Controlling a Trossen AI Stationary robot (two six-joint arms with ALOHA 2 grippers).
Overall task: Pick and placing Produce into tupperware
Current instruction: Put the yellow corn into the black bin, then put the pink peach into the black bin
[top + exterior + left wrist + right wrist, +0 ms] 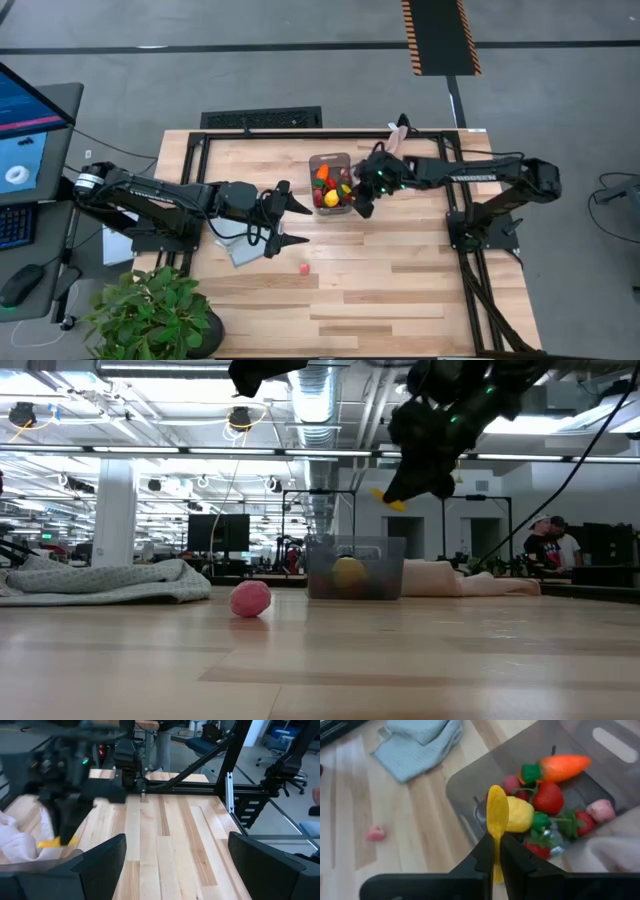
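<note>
My right gripper is pinched shut on a small yellow banana, the fruit standing up thin and edge-on between my fingers, and I hang above the near wall of the tupperware, not yet squarely over its hollow. To do this step well, I judge I should carry the banana a little further in over the tub, so that it clears the rim, and lower before letting go; a slim piece like this could catch the wall and tip out onto the wood if I release from where I am. I would open only when the banana points down into the free corner, since the tub is already crowded. Just below and beyond my fingertips lie the orange carrot with its green top, a yellow lemon almost under the banana, red strawberries and a pink berry toward the far side. One more pink piece lies on the bare table, well apart from me and outside the tub, nearer my left gripper, which waits with its fingers spread wide and empty, just beside the folded grey-blue cloth. That stray piece, I judge, is the next thing to fetch. A beige limp object lies to the right of the tub, out of my way.
</note>
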